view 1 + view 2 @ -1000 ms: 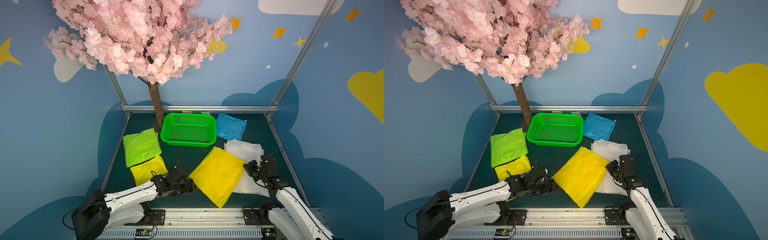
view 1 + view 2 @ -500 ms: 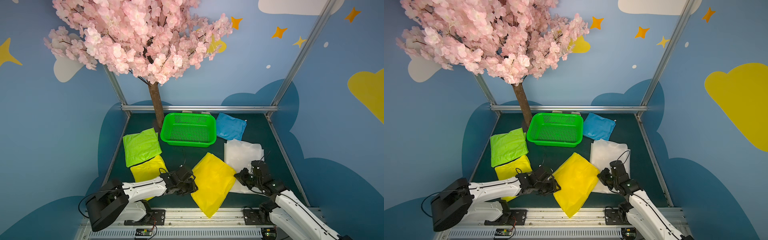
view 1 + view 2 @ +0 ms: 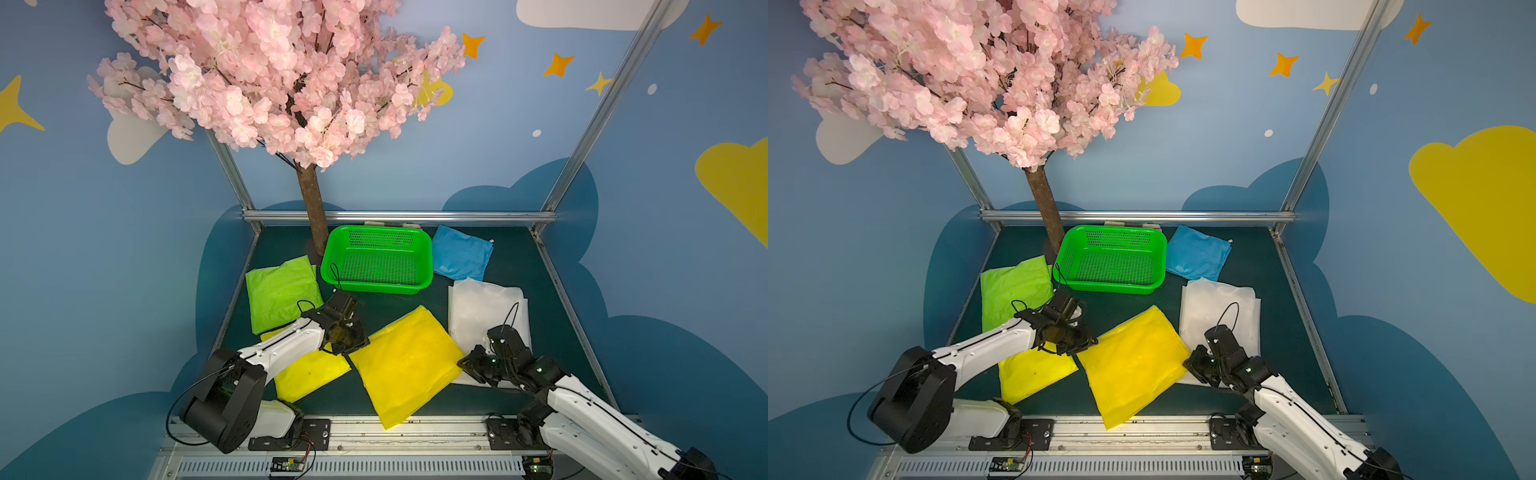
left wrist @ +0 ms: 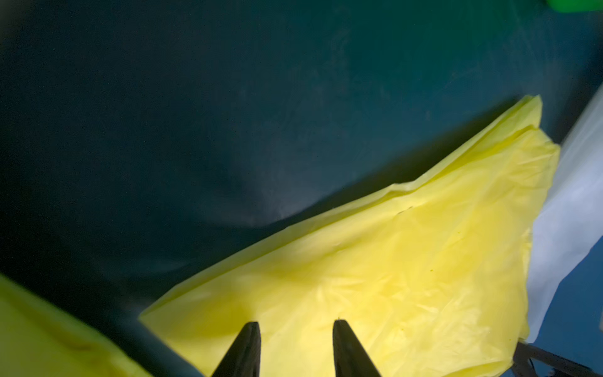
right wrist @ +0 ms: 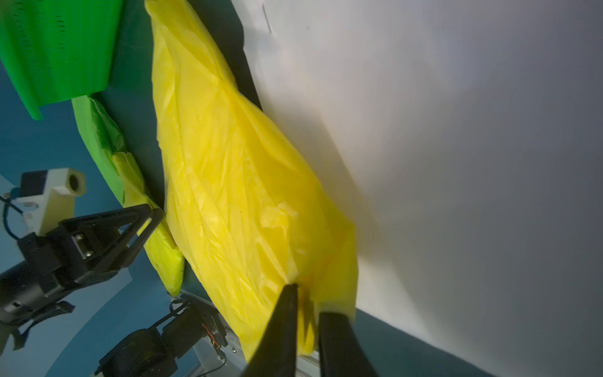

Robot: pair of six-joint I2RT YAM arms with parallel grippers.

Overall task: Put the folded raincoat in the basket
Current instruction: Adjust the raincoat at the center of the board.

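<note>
The folded raincoat (image 3: 405,365) (image 3: 1133,365) is the big yellow square in the middle of the dark table, turned like a diamond. My left gripper (image 3: 359,342) (image 4: 295,324) is open just above it near its left corner, fingers partly apart with nothing held between them. My right gripper (image 3: 460,363) (image 5: 308,300) has its fingers close together on the right corner, where the film's creases gather. The raincoat's edges cast shadows as if raised a little. The green mesh basket (image 3: 374,289) (image 3: 1108,289) stands empty behind the raincoat.
A lime green folded raincoat (image 3: 282,293) and a smaller yellow one (image 3: 309,374) lie on the left, under my left arm. A white one (image 3: 486,311) lies on the right, and a blue one (image 3: 461,257) lies beside the basket. The tree trunk (image 3: 311,208) rises at the basket's back left corner.
The yellow raincoat has slid to the left and turned. My left gripper drew back to the left; my right gripper followed leftward with the right corner.
</note>
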